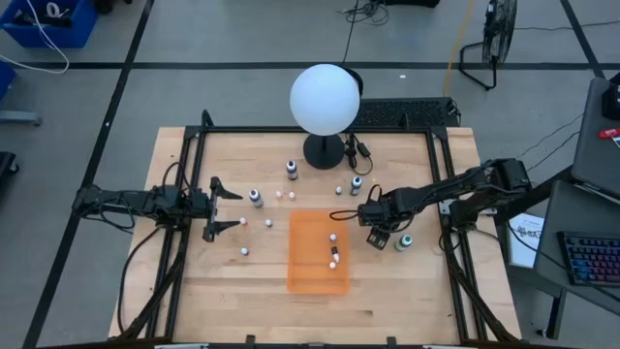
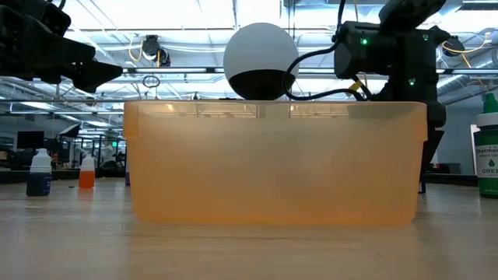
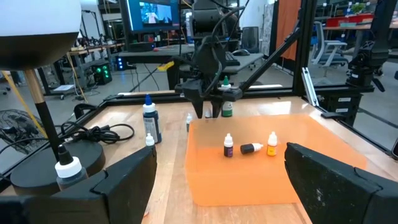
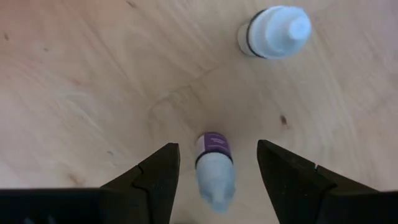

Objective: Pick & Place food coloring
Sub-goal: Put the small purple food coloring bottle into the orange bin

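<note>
Food coloring bottles are scattered upright on the wooden table. My right gripper points down, open, over a small purple-labelled bottle; its fingers stand on either side of the bottle without touching it. The same gripper shows just right of the orange bin. A white-topped bottle stands close by. In the bin, two small bottles stand and a third lies on its side. My left gripper waits open at the table's left.
A white globe lamp on a black base stands at the far middle, its cable on the table. A green-topped bottle stands right of my right gripper. Blue-topped bottles stand left of the bin. The black frame rims the table.
</note>
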You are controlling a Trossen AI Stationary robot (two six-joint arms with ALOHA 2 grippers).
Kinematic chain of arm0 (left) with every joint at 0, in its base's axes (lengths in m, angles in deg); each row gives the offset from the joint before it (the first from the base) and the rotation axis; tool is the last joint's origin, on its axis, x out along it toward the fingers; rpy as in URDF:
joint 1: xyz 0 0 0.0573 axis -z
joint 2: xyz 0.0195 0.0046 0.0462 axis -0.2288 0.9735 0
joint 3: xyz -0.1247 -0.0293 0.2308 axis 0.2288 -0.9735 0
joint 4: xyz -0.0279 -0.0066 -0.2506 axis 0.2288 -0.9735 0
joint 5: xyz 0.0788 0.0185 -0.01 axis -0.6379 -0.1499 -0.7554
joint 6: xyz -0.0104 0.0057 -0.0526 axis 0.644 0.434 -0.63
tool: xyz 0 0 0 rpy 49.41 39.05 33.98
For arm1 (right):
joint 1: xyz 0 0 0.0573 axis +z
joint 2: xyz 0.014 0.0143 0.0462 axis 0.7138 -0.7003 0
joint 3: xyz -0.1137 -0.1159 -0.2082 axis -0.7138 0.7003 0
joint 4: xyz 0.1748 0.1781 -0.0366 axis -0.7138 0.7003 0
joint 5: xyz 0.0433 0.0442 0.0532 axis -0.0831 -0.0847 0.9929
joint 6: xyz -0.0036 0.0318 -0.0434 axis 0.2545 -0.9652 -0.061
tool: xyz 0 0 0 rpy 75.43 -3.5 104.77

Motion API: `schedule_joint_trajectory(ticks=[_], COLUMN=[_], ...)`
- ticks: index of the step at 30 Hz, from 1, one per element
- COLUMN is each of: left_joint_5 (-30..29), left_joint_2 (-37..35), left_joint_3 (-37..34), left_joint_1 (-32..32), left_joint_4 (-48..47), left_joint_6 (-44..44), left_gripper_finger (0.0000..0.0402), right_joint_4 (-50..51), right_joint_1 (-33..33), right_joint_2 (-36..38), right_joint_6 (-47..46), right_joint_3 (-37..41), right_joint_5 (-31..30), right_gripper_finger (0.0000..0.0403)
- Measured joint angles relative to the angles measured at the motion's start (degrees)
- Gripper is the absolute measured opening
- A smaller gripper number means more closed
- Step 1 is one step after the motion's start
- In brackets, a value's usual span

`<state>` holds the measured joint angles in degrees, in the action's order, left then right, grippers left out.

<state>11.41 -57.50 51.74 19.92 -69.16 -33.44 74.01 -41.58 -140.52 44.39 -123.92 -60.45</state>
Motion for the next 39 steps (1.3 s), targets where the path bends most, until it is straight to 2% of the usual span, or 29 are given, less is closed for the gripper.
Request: schedule_joint_trajectory(ticks=[39], left_joint_5=[0.0], left_joint_2=[0.0], left_joint_3=[0.0], left_joint_1=[0.0], left_joint_4=[0.0], left_joint_6=[0.0], left_gripper_finger=[0.0351], right_joint_4=[-4.6], right_joint_1=[0.0], right_joint_2=[0.1], right_joint_6=[-2.0], right_joint_3=[3.5], right_joint_5=[0.0], right_gripper_finger=[0.0203])
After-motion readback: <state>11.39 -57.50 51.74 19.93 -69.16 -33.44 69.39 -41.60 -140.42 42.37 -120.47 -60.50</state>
